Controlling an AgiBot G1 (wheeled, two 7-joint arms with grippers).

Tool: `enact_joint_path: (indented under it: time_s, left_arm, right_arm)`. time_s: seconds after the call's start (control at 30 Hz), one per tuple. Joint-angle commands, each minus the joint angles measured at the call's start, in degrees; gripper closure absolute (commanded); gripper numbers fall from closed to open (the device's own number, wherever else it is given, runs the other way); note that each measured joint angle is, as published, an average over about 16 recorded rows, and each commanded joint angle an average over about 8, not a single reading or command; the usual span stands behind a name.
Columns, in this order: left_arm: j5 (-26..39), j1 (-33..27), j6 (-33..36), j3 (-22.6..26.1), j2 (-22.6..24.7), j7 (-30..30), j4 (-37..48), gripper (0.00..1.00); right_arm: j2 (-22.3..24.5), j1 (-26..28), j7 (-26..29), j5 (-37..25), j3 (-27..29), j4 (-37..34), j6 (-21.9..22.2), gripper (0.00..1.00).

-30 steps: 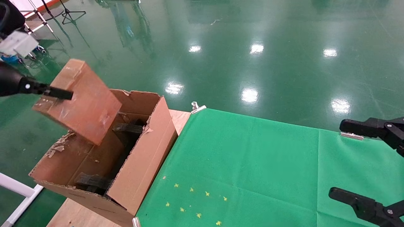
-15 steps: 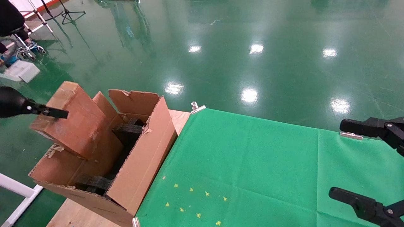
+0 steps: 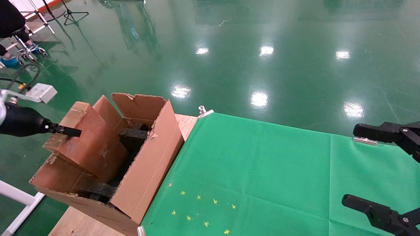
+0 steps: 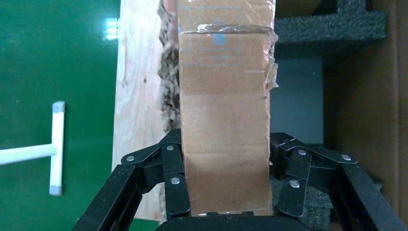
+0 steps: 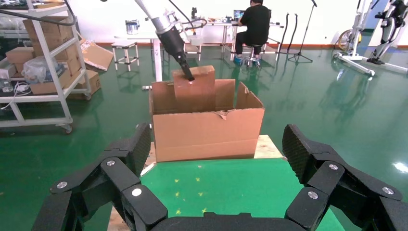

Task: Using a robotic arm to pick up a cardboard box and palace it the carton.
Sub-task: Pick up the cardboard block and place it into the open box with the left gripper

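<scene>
The small brown cardboard box stands tilted with its lower end inside the large open carton at the table's left end. My left gripper is shut on the box's upper end, a black finger lying across its face. In the left wrist view the box is clamped between both fingers, above black foam. The right wrist view shows the white arm holding the box in the carton. My right gripper hangs open and empty at the far right.
A green cloth covers the table, held by metal clips. Bare wood shows beside the carton. A white frame stands left of the table. Shelving and a seated person are far behind.
My left gripper has come down with the cardboard box, which went from above the carton's rim to partly inside it. The right arm has not moved.
</scene>
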Motion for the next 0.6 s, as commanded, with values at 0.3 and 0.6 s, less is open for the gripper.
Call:
enact_joint_path:
  time_s: [0.3,0.6]
  left_arm:
    - [-0.1,1.5,-3.6,0.1,3.4,2.5,7.5,1.0]
    - [-0.5,3.6,-6.1,-0.2,5.3,2.8,12.4,1.0]
  right_arm:
    - [0.0,0.0,0.0,0.0,0.0,0.0,0.0,0.0]
    - [0.0,0.0,0.0,0.0,0.0,0.0,0.0,0.0]
